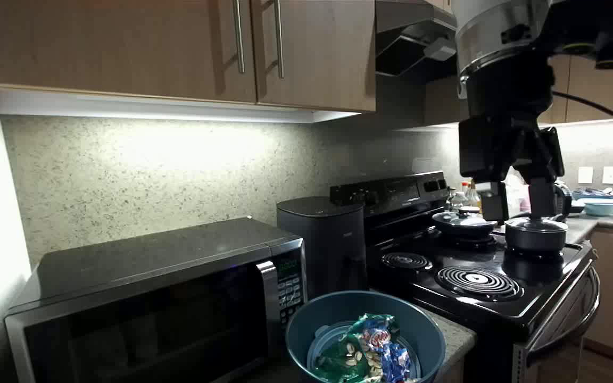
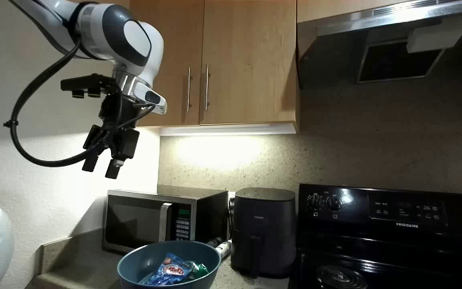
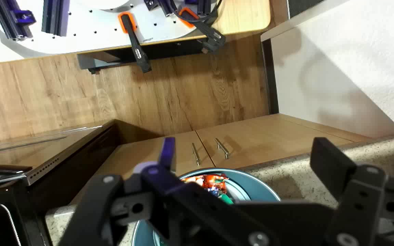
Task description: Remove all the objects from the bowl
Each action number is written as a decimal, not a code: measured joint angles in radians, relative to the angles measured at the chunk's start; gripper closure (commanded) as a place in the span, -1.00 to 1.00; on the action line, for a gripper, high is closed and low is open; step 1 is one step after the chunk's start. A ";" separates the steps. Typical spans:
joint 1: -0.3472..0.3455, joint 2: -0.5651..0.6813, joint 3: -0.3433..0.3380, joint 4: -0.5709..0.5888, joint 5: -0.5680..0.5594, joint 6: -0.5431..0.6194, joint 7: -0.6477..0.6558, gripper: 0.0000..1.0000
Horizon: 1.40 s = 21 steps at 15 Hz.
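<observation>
Jaws standing wide on the gripper (image 2: 101, 167), which hangs well above the bowl (image 2: 136, 265) and apart from it. Bowl's on the counter (image 2: 80, 267), near the microwave (image 2: 146, 220) and stove (image 2: 387, 243). In it: blue packet (image 2: 171, 271), white lettering on a red patch, can't make the word out; green packet (image 1: 341, 364) showing pistachio-like nuts; red-orange packet (image 3: 215, 180) partly visible in wrist view. Going out: microwave display (image 2: 183, 211) shows green digits, too small to trust. Tall dark appliance (image 2: 263, 233) stands between it and the stove, small light logo on the front, can't read it. Stove's back panel (image 2: 407, 214) says FRIGIDAIRE, legible in an exterior view. Lidded pot (image 1: 535, 238) and lidded pan (image 1: 461, 227) sit on the stove.
</observation>
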 measured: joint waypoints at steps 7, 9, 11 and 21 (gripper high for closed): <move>-0.005 0.001 0.001 0.000 0.000 0.001 0.000 -1.00; -0.015 0.013 -0.002 0.001 0.000 0.010 -0.004 -1.00; -0.021 0.053 -0.009 0.001 0.001 0.069 -0.010 -1.00; -0.026 0.447 0.006 0.015 -0.020 0.311 0.002 -1.00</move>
